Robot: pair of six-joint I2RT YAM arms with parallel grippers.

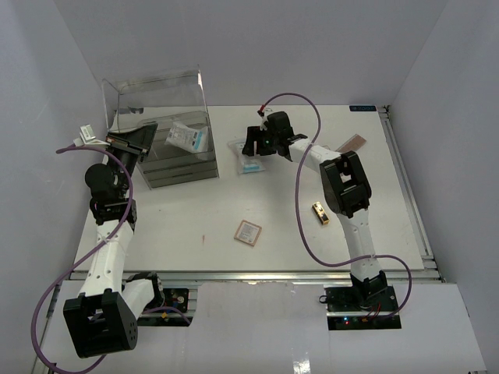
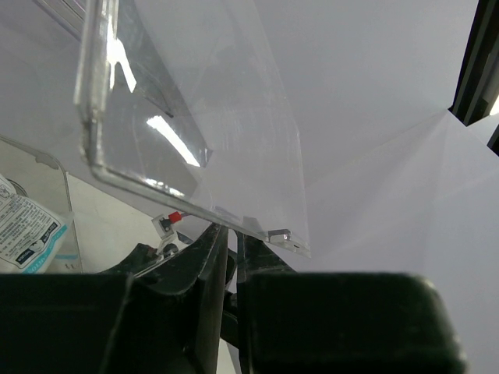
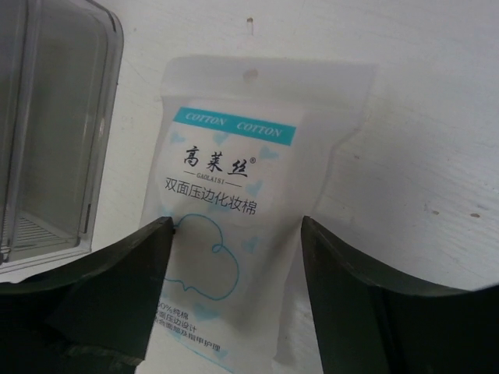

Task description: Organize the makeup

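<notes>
A clear cotton-pad packet [image 3: 234, 156] with a white-and-blue label lies flat on the table beside the clear box [image 3: 54, 117]. My right gripper [image 3: 235, 226] is open and straddles it, the left finger touching the packet's edge and the right finger just off it. In the top view that gripper [image 1: 251, 148] hovers over the packet [image 1: 248, 166]. A second packet [image 1: 187, 136] lies inside the box [image 1: 168, 101]. My left gripper [image 2: 232, 234] is shut on the edge of the raised clear lid [image 2: 195, 117]. A pink square palette [image 1: 248, 232] and a gold tube [image 1: 320, 213] lie on the table.
Another pinkish palette [image 1: 352, 142] lies at the back right, near the table's metal side rail [image 1: 405, 187]. The packet in the box [image 2: 27, 226] shows at the left of the left wrist view. White walls close in the table on three sides.
</notes>
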